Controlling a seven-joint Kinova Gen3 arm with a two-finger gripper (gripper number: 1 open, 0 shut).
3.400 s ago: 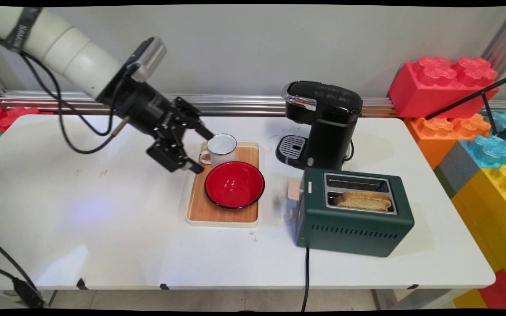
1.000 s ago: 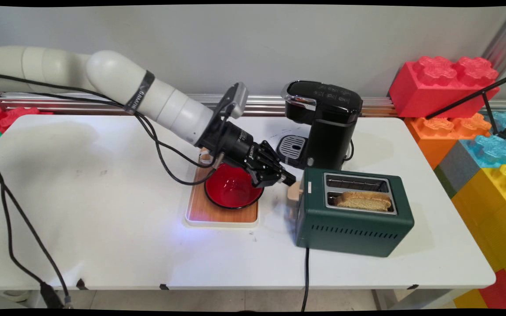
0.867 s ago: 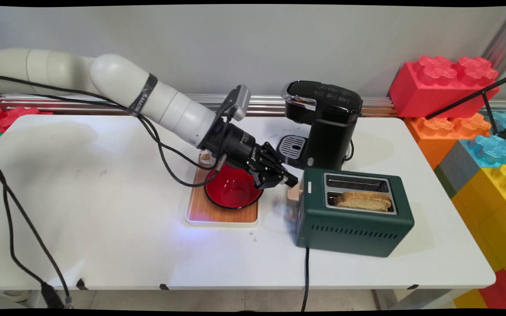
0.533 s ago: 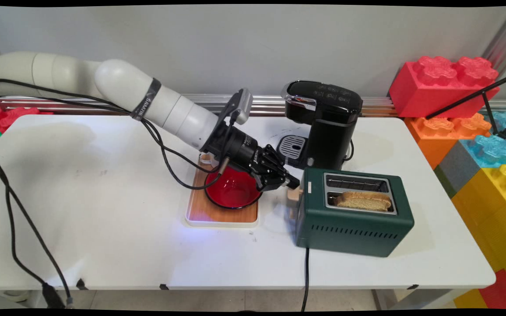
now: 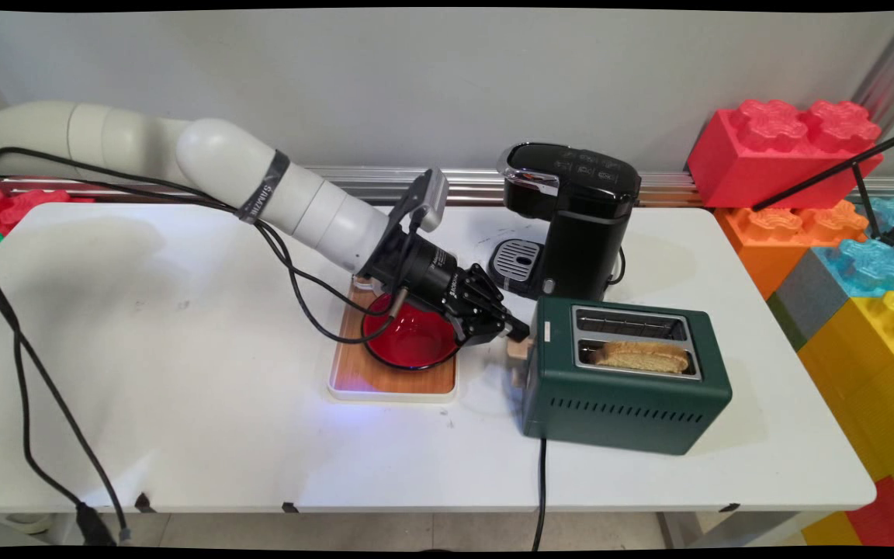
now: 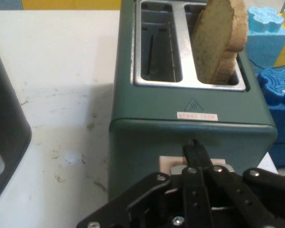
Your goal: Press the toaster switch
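My gripper (image 5: 521, 332) is shut, and its joined fingertips rest on top of the beige lever (image 5: 519, 351) at the left end of the green toaster (image 5: 625, 396). A slice of toast (image 5: 641, 355) sits in the toaster's near slot; the far slot is empty. In the hand view the shut gripper (image 6: 194, 151) presses against the toaster's end wall (image 6: 189, 128), just above the lever (image 6: 167, 164), with the toast (image 6: 220, 40) standing up in the right slot.
A red bowl (image 5: 408, 341) lies on a wooden tray (image 5: 393, 384) under my wrist. A black coffee maker (image 5: 579, 225) stands behind the toaster. Large toy blocks (image 5: 784, 151) are stacked at the right. The toaster's cord (image 5: 540, 489) hangs over the front edge.
The arm swung right from the mug to the toaster, its fingers shut. Over the last second the fingertips and the lever went down a little, and the toast sank slightly.
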